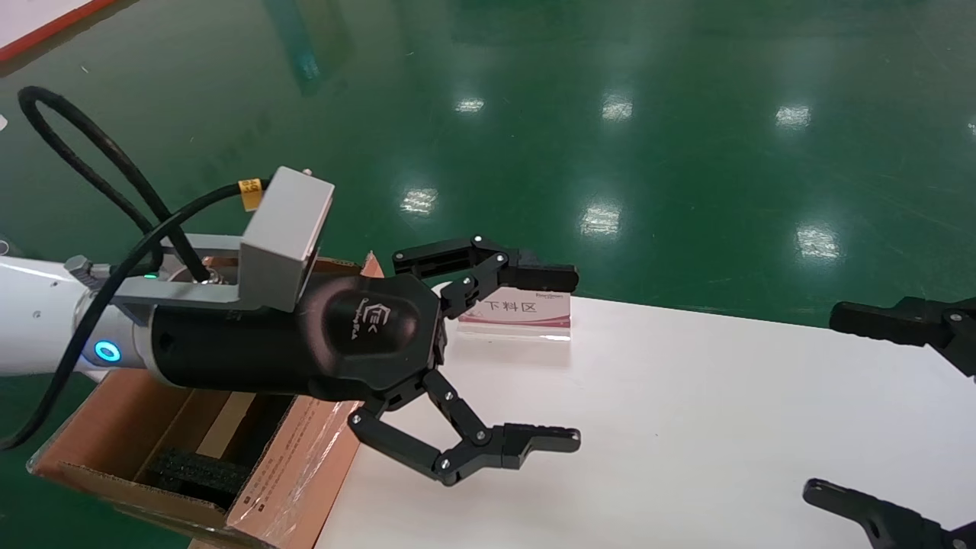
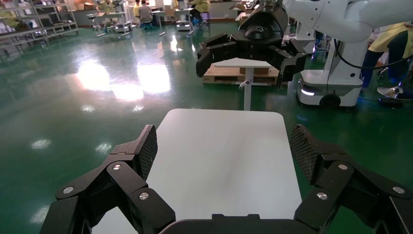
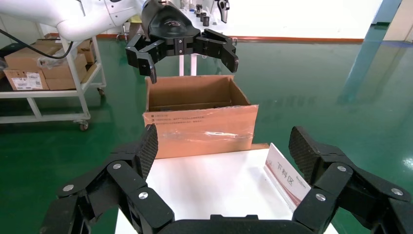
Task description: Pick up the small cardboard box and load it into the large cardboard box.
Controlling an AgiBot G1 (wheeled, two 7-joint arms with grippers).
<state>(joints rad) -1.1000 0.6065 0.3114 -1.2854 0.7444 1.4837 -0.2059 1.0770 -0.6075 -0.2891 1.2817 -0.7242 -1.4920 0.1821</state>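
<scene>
The small cardboard box is out of view in every frame. The large cardboard box [image 1: 293, 465] stands open at the white table's [image 1: 686, 427] left end, with taped flaps and black foam [image 1: 194, 469] inside. In the right wrist view, the large cardboard box [image 3: 199, 124] shows beyond the table edge. My left gripper [image 1: 570, 358] hangs open and empty over the table's left part, just right of that box. My right gripper [image 1: 827, 404] is open and empty at the table's right side. Each wrist view shows its own gripper, left [image 2: 225, 145] and right [image 3: 223, 145], wide open over bare tabletop.
A white-and-pink sign stand [image 1: 526, 313] sits at the table's far edge, behind the left gripper's upper finger. Green floor surrounds the table. A cart with cartons [image 3: 39, 73] stands beyond the large box, and a wheeled robot base [image 2: 324, 92] beyond the table's right end.
</scene>
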